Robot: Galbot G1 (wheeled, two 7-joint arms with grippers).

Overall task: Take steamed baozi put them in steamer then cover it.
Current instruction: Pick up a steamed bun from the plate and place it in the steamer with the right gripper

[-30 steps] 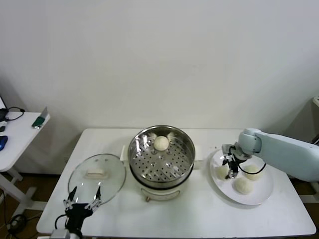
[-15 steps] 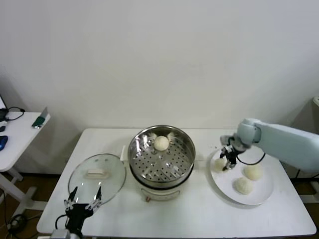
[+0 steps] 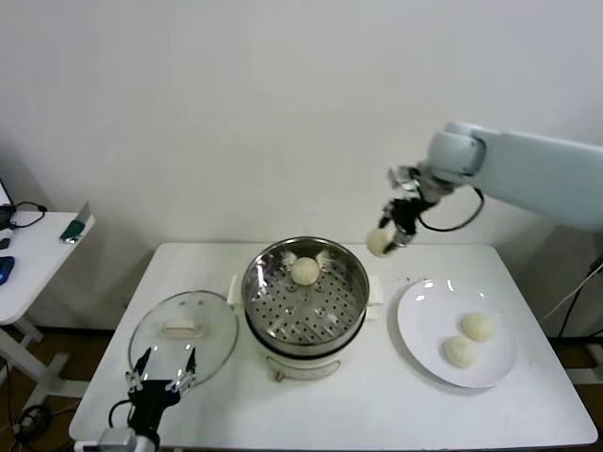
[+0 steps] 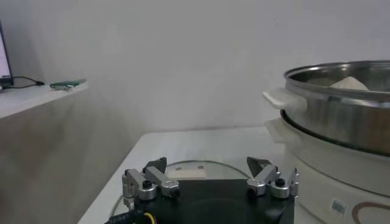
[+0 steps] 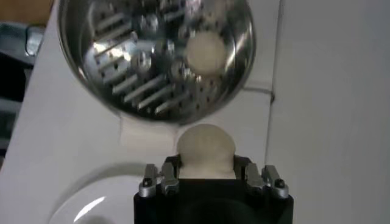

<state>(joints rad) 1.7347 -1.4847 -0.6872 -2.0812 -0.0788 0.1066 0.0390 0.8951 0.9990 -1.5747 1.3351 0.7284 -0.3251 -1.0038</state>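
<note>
My right hand (image 3: 391, 229) is clamped on one steamed baozi (image 3: 380, 243), carrying it in the air above the table (image 3: 377, 414), off to the right of the steamer (image 3: 305, 294) and above the gap between it and the white plate (image 3: 424, 348). In the right wrist view I see that bun (image 5: 205, 149) squeezed between the two fingers (image 5: 159, 178), with the perforated steel basket (image 5: 122, 55) farther out below it and another bun (image 5: 205, 52) already lying inside. From the head view, that bun in the basket (image 3: 304, 270) sits toward the back of the perforated floor, near the far wall. Two more buns (image 3: 468, 339) rest on the plate, close together on its right half, well apart from the steamer. The cover (image 3: 184, 336) lies flat on the table just left of the steamer's cream base, its bar handle facing up. My left hand (image 3: 160, 372) waits low at the near edge of the table, just in front of the cover, fingers (image 4: 145, 182) spread wide and holding nothing. A small side table (image 3: 38, 250) stands off to the far left.
</note>
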